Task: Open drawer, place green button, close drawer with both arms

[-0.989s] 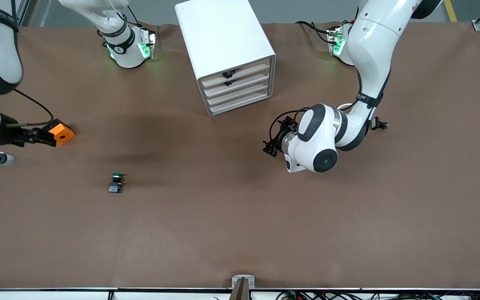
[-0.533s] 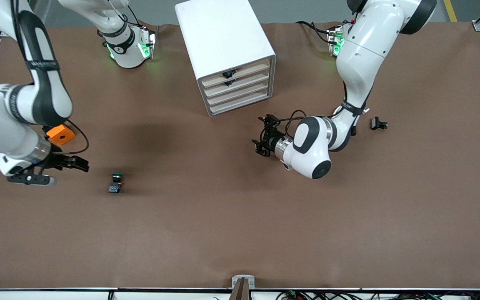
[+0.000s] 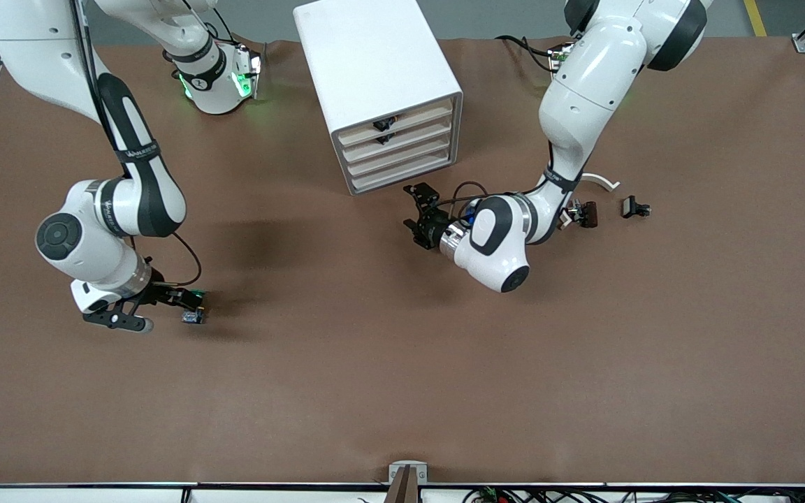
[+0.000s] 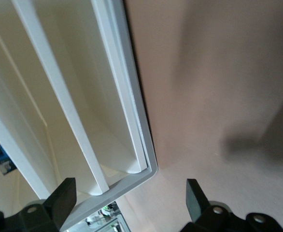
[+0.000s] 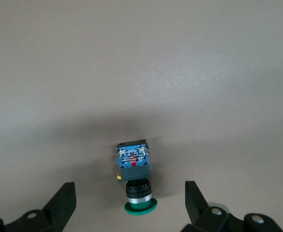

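The button (image 5: 134, 180), green cap (image 5: 140, 208) over a black collar and grey body, lies on its side on the brown table. My right gripper (image 5: 129, 193) hangs just over it, open, a finger on each side and not touching. The front view shows the button (image 3: 193, 317) toward the right arm's end, under the right gripper (image 3: 191, 302). The white cabinet (image 3: 374, 70) has all drawers shut; the lower drawer fronts (image 3: 402, 164) carry no knob. My left gripper (image 3: 413, 208) is open beside the cabinet's lowest front corner (image 4: 148, 169), holding nothing.
Two small black clip-like parts (image 3: 634, 207) (image 3: 588, 213) and a white curved piece (image 3: 602, 180) lie toward the left arm's end. The upper two drawers have black knobs (image 3: 383, 124). A metal bracket (image 3: 407, 475) sits at the table edge nearest the front camera.
The right arm swung in from the table's end and brought its open gripper over the button. The left gripper moved closer to the cabinet's lower corner.
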Motion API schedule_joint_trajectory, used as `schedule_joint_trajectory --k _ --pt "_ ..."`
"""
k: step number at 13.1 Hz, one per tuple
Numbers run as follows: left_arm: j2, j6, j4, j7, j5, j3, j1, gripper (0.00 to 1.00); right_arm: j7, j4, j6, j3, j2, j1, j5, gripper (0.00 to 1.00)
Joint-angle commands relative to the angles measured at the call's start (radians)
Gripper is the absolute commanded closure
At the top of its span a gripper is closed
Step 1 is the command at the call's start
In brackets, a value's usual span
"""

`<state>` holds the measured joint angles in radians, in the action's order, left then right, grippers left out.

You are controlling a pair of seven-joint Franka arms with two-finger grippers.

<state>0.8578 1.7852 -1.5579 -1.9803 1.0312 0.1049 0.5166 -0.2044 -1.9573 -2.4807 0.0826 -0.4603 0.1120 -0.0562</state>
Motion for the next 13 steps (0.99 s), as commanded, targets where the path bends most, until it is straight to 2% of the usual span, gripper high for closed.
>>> schedule_joint_trajectory --k 1,3,4,5,7,8,11,13 --pt "0.029 -0.071 0.018 -0.069 0.039 0.010 0.011 0.00 -0.068 0.028 -0.004 0.006 -0.052 0.006 -0.002 0.00" --pt "0.043 -0.137 0.018 -0.080 0.041 0.010 0.028 0.09 -0.075 0.028 -0.038 0.008 -0.078 0.006 -0.002 0.00" --pt "0.047 -0.159 0.018 -0.094 0.041 0.010 0.040 0.19 -0.076 0.028 -0.043 0.008 -0.087 0.005 -0.002 0.00" --pt "0.049 -0.177 0.018 -0.103 0.040 0.009 0.045 0.25 -0.076 0.028 -0.052 0.008 -0.093 0.006 -0.002 0.00" --pt "0.058 -0.213 0.019 -0.106 0.041 0.010 0.053 0.29 -0.075 0.029 -0.055 0.008 -0.095 0.008 0.031 0.00" --pt "0.063 -0.234 0.019 -0.106 0.043 0.010 0.054 0.37 -0.075 0.035 -0.055 0.008 -0.098 0.005 0.057 0.00" --pt "0.063 -0.242 0.019 -0.106 0.041 0.010 0.057 0.45 -0.076 0.052 -0.088 0.008 -0.135 0.003 0.064 0.00" --pt "0.064 -0.242 0.019 -0.106 0.041 0.010 0.060 0.56 -0.076 0.054 -0.112 0.006 -0.149 0.003 0.056 0.00"
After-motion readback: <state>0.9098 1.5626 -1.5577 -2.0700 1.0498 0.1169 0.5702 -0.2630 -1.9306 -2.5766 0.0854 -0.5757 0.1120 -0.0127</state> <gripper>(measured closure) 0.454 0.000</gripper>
